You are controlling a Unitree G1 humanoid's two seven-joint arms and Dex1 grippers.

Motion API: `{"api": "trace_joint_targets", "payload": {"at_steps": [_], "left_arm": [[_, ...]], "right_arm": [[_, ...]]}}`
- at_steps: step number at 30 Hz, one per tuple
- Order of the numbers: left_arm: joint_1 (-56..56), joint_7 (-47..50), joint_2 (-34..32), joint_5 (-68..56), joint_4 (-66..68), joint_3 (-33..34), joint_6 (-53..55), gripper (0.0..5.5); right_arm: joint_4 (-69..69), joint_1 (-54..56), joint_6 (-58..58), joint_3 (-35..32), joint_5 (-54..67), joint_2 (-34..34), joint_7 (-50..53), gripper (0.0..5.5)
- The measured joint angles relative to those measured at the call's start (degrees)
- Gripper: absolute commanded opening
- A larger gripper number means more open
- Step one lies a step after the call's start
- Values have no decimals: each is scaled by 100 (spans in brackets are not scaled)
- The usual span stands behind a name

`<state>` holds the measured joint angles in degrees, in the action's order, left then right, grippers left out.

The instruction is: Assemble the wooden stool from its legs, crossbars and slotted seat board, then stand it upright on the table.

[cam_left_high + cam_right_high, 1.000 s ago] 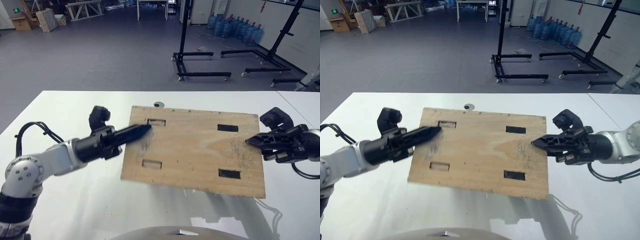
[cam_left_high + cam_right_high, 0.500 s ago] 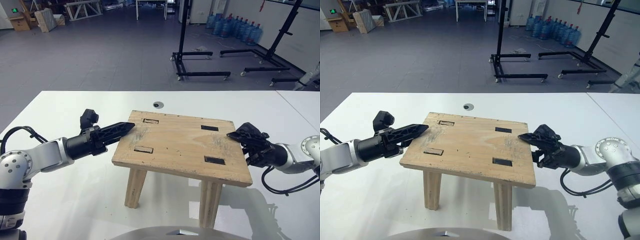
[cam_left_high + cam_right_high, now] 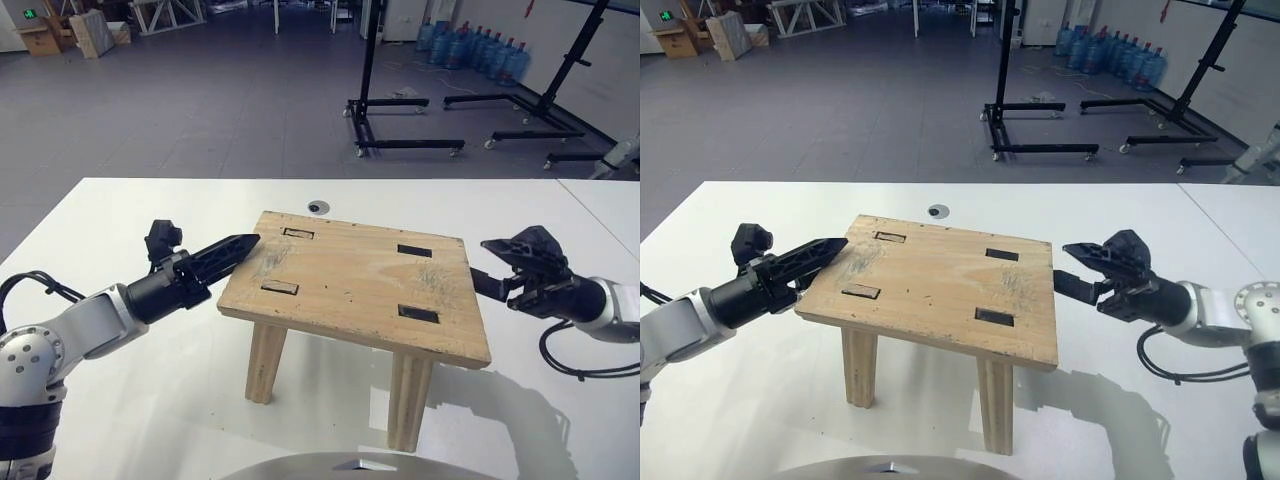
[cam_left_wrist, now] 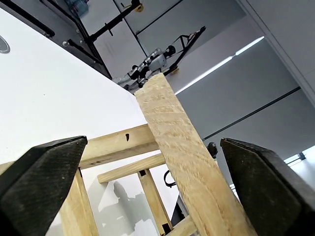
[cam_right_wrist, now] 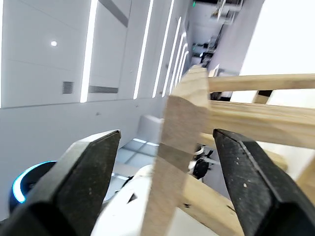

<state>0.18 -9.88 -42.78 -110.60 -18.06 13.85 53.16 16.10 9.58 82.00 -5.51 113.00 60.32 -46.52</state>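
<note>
The wooden stool stands upright on the white table, its slotted seat board on top and two front legs showing beneath. My left gripper is at the seat's left edge. In the left wrist view its fingers stand open on either side of the board's edge, with crossbars below. My right gripper is open just off the seat's right edge. Its fingers are spread apart from the board.
A small round fitting sits in the table behind the stool. Bare tabletop lies on both sides and in front. Beyond the far table edge, black wheeled stands and water bottles are on the floor.
The stool, held tilted with its seat facing the camera, was turned upright and set down on its legs. The right gripper opened and drew slightly off the seat's right edge.
</note>
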Motion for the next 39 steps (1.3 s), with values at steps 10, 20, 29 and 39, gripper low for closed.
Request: {"api": "trace_joint_targets", "payload": {"at_steps": [10,20,29,39], "left_arm": [[1069,-688,170,715,-191,883,-282,495],[2520,-2879,94,4190,-676,1010,-1259,495],[2575,-4256,-90,5740,-731,330,-1863,495],[2353,-4633,-148,6046,-665,170,-1861,495]], "right_arm": [[-3310,-3013,-1211,-1931,-657,-1255,231,346],[-4792,-4209,-3834,-1658,-4713,-1913,-1938,346],[-5225,-3782,-4824,-672,-6235,-2021,-1656,346],[-5458,-3310,-4972,-241,-6635,-2276,-589,346]]}}
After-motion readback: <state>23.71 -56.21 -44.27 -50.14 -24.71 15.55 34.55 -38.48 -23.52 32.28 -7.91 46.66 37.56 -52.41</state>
